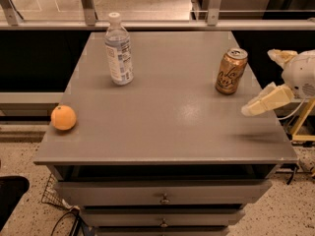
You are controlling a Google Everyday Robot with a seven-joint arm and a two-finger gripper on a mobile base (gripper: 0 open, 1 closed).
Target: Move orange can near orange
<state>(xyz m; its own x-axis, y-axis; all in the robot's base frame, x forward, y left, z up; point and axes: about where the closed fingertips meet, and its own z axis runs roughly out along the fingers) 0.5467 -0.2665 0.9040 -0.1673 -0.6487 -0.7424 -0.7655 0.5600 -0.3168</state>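
Single cam, high in front of the cabinet, tilted down onto its top, mid range. gripper at right frame edge, fingers apart.

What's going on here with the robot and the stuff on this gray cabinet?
The robot's end effector hovers over the right edge of the gray cabinet top, open and empty, just right of the orange can and not touching it. The can stands upright at the back right; the orange sits near the front left edge. A water bottle stands at the back left.
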